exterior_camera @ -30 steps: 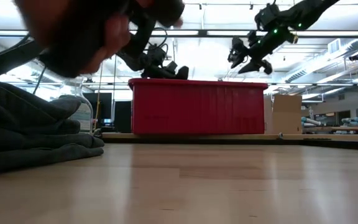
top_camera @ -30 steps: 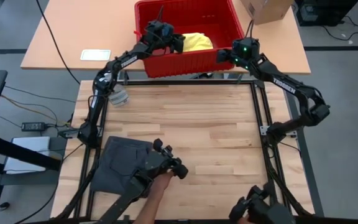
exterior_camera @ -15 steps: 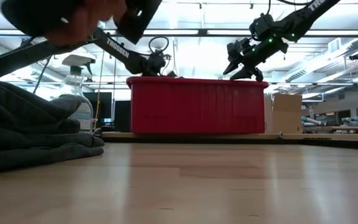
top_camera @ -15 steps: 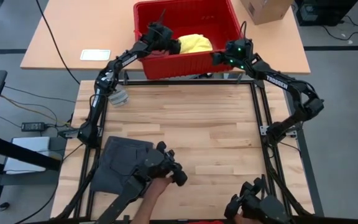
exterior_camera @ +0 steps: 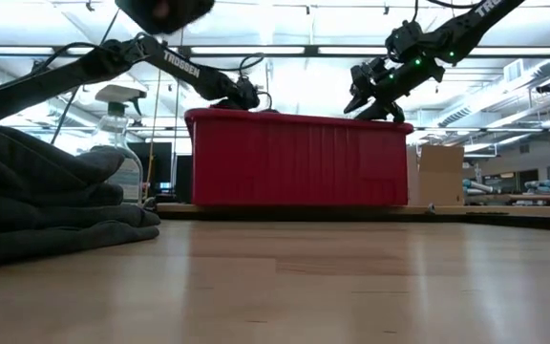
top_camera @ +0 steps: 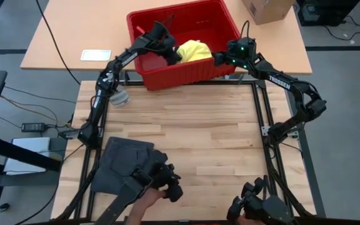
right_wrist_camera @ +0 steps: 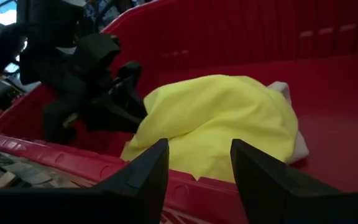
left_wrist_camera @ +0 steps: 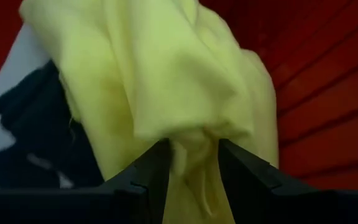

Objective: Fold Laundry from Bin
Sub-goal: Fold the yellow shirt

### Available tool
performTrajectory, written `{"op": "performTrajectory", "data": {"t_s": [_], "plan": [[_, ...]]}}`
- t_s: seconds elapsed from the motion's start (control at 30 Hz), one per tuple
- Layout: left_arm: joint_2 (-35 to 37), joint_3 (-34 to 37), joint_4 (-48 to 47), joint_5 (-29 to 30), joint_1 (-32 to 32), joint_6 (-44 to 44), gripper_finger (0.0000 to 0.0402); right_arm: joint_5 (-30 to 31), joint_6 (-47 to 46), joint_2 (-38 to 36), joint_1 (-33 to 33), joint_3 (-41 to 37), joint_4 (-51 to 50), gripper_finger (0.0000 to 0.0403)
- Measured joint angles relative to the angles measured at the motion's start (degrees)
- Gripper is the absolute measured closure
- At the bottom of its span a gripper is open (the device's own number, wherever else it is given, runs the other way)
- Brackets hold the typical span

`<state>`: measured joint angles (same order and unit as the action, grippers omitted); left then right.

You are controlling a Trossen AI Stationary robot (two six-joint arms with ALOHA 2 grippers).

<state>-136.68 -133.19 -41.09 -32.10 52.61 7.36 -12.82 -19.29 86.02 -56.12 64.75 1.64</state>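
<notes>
One corner of the bin [top_camera: 167, 80] now dragged askew; left tool [left_wrist_camera: 188, 163] clenched on the yellow garment [top_camera: 192, 51] inside, right tool [right_wrist_camera: 197, 165] open, empty, above the rim.

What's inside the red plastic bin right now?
A bright yellow garment, gripped by the left gripper; white cloth and dark fabric peek from beneath it. Anything deeper is covered.
</notes>
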Motion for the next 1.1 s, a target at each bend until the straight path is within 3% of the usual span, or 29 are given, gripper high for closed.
{"op": "performTrajectory", "data": {"t_s": [0.23,0.4,0.6,0.93,1.1], "plan": [[3.17,-1.22,-9.42,-2.89,1.68,5.93,0.026,0.1,1.9,0.0,0.02,0.0,-0.05,0.0223],[3.54,-1.24,-0.5,2.95,2.12,-0.77,0.0257,2.94,4.5,0.09,0.04,0.0,0.57,0.0223],[1.17,-1.34,11.41,8.42,0.58,-3.42,0.0227,7.65,9.87,0.15,-0.01,-0.02,2.5,0.0223],[-3.01,-1.28,14.66,13.54,-1.39,-4.06,0.0209,8.28,11.61,0.15,-1.3,-0.02,2.85,0.0223],[-3.74,-1.26,13.77,14.49,-1.82,-4.18,0.0247,7.67,11.77,0.15,-1.43,-0.02,2.52,0.0223]]}}
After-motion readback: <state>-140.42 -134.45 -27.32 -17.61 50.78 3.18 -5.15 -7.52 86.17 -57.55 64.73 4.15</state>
